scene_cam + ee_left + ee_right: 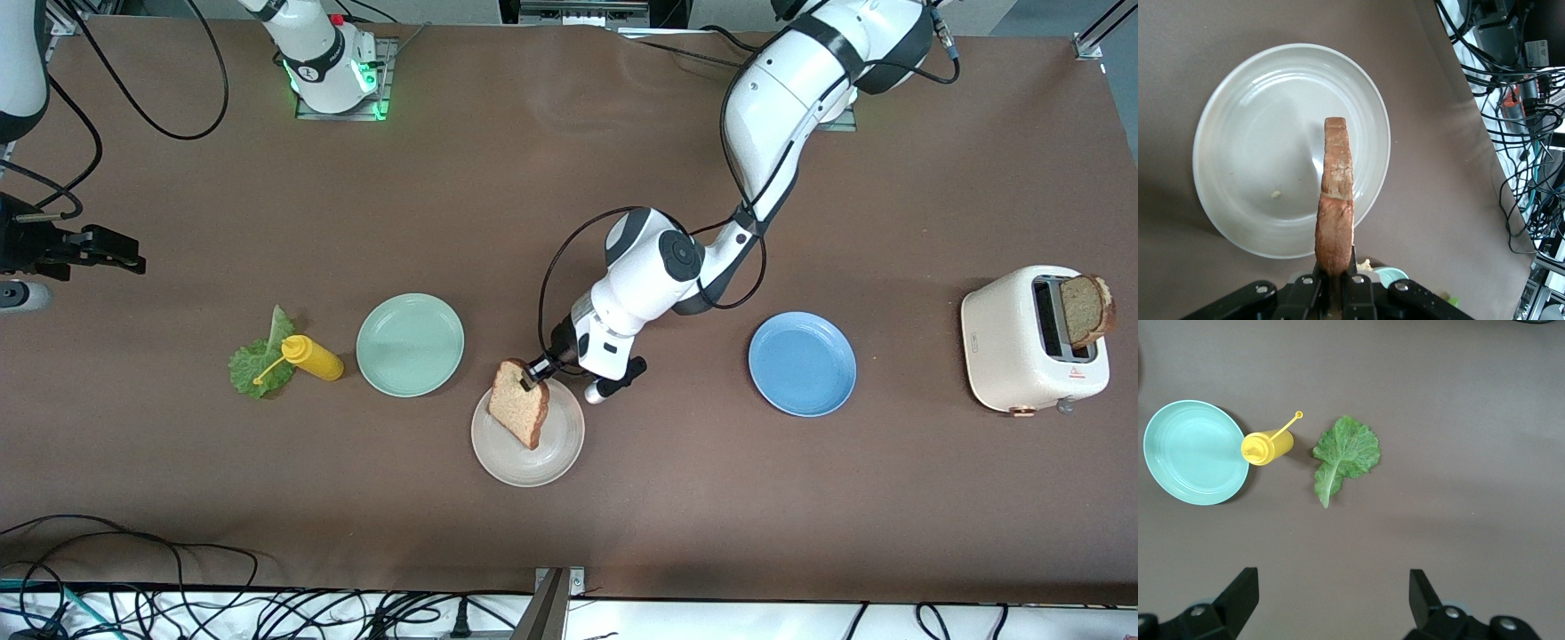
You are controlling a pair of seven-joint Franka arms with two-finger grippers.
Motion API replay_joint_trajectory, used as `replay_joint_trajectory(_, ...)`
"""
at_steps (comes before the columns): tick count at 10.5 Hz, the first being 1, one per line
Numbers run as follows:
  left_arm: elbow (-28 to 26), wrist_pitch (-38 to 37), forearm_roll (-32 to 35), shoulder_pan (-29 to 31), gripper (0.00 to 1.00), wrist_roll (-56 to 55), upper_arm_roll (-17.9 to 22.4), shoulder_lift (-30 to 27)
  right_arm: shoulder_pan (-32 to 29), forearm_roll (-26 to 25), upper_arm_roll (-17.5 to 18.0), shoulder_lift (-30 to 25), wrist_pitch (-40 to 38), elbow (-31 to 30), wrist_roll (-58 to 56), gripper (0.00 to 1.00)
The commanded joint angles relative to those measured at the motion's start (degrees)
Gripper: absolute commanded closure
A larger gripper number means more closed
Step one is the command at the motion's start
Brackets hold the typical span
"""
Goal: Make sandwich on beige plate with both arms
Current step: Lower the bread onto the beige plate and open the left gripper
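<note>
1. The left arm's black two-finger gripper [536, 373] hangs over the round beige plate with a shallow raised rim [556, 458]. Its fingers [1353, 283] are pinched tight on the crust edge of a square-ish slice of light brown wholemeal bread [518, 403].
2. In the left wrist view the bread slice [1336, 200] is seen edge-on, upright over the beige plate [1245, 133]. Whether its lower edge touches the plate cannot be told.
3. The right arm's black two-finger gripper [107, 251] waits in the air at the right arm's end of the table. Its fingers [1238, 590] stand wide apart and hold nothing.
4. On the front view's clock face, with the beige plate as centre, a round mint-green plate [410, 344] lies at about 10 o'clock, just beside the plate.
5. A yellow plastic squeeze bottle with a thin nozzle [311, 357] stands just beside the mint-green plate, toward the right arm's end. It stands clear of a ruffled green lettuce leaf [258, 364] lying flat on the brown table [569, 178].
6. A round blue plate [802, 363] lies at about 2 o'clock from the beige plate, toward the left arm's end.
7. A cream-coloured two-slot toaster [1013, 342] stands at the left arm's end of the table, at about 3 o'clock from the blue plate. A second slice of brown bread [1085, 309] sticks out of one slot.
</note>
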Motion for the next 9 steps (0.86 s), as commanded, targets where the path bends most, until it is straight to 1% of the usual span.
replay_joint_trajectory(1, 1.77, -0.1, -1.78, -0.2, 1.0, 0.83, 0.57, 1.13, -0.18, -0.15, 0.11, -0.05, -1.08, 0.75, 0.5, 0.0)
replay_joint_trajectory(3, 1.41, -0.1, -1.96, -0.11, 1.0, 0.65, 0.65, 1.13, -0.18, -0.15, -0.15, -0.05, -1.08, 0.75, 0.5, 0.0)
replay_joint_trajectory(4, 0.89, -0.19, -1.96, -0.02, 0.96, 0.57, 0.66, 1.22, -0.27, -0.15, -0.15, -0.05, -1.08, 0.75, 0.5, 0.0)
replay_joint_trajectory(6, -1.66, -0.27, -1.96, 0.07, 0.8, 0.65, 0.66, 1.22, -0.27, -0.15, -0.24, -0.05, -1.08, 0.75, 0.5, 0.0)
replay_joint_trajectory(7, -2.19, -0.45, -1.96, 0.59, 0.65, 0.65, 0.66, 1.22, -0.27, -0.15, -0.24, -0.05, -1.08, 0.75, 0.5, 0.0)
replay_joint_trajectory(8, -2.89, -0.54, -1.96, 0.68, 0.32, 0.65, 0.66, 1.13, -0.27, -0.15, -0.24, -0.05, -1.08, 0.66, 0.5, 0.0)
replay_joint_trajectory(9, -2.98, -0.71, -1.96, 0.86, 0.12, 0.65, 0.66, 1.05, -0.36, -0.06, -0.5, 0.03, -1.17, 0.66, 0.5, 0.0)
